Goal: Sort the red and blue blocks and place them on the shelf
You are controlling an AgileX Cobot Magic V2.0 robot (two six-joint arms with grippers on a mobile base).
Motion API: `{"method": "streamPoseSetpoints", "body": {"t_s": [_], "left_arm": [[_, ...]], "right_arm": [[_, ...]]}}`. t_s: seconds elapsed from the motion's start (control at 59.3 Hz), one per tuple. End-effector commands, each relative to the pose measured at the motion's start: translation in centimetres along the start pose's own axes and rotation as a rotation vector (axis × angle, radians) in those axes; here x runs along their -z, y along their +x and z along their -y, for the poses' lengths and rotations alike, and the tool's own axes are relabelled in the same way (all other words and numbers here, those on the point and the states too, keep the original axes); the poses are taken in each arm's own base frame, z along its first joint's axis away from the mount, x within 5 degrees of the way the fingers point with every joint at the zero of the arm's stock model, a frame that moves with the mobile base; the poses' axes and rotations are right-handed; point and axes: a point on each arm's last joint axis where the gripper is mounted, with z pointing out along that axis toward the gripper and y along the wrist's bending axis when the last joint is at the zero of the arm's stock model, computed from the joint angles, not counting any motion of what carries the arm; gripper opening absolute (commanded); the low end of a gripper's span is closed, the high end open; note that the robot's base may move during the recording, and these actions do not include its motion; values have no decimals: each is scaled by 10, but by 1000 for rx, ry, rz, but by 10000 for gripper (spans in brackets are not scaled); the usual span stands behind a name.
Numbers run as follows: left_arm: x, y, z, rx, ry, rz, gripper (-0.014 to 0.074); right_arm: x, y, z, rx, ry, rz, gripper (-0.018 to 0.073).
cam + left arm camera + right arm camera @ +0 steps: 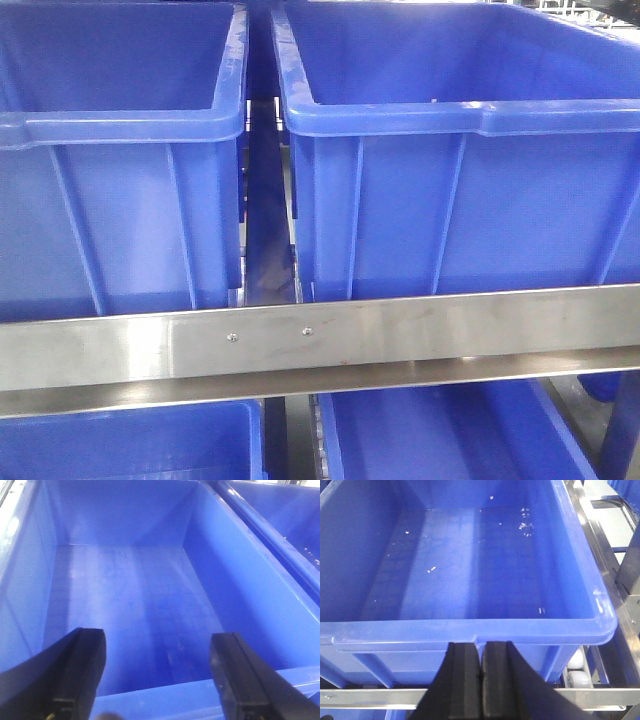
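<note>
No red or blue block shows in any view. The shelf (400,340) crosses the front view as a brushed steel rail with two screws. In the left wrist view my left gripper (157,652) hangs open over the near rim of a large blue bin (135,600), nothing between its black fingers (82,670). In the right wrist view my right gripper (481,652) is shut with its pads pressed together and nothing visible between them, just in front of another blue bin (470,627) and above the shelf rail (370,696).
Two large blue bins (120,130) (460,120) stand side by side on the shelf with a narrow gap between them. More blue bins (440,440) sit on the tier below. White rollers (577,672) and steel uprights (620,580) lie to the right.
</note>
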Motion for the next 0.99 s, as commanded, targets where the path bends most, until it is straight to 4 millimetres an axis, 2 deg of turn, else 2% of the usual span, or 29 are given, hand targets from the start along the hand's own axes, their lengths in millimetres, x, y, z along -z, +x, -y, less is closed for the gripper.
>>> {"method": "streamPoseSetpoints", "body": {"t_s": [0.0,0.927,0.978], "left_arm": [[2,-18,4,0,27,114,128],[2,-18,4,0,27,114,128],[2,-18,4,0,27,114,128]], "right_arm": [[4,-17,-3,21,-18,110,58],[4,-18,-3,22,-17,114,58],[10,-17,-2,22,-19,132,58]]}}
